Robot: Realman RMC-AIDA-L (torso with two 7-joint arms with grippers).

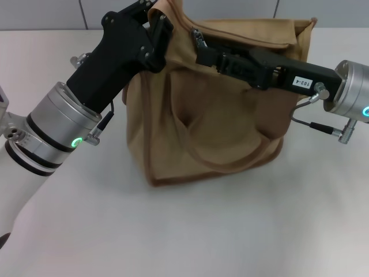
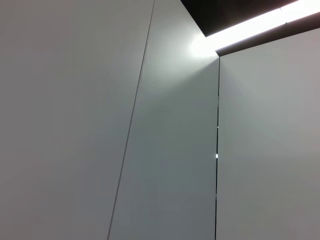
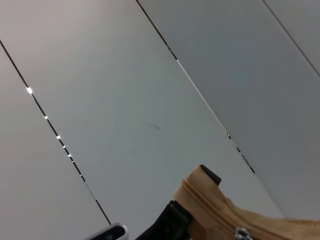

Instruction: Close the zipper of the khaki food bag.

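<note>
Only the left hand grips the khaki food bag (image 1: 219, 127); the right hand (image 1: 202, 49) is part open at the zipper pull.

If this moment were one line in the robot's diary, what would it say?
left hand: pinching bag top corner | right hand: at zipper pull | bag: upright on table

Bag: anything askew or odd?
The bag stands upright on the table. Its top corner by the left gripper is pulled up into a peak; the right gripper is at the zipper pull. No damage.
</note>
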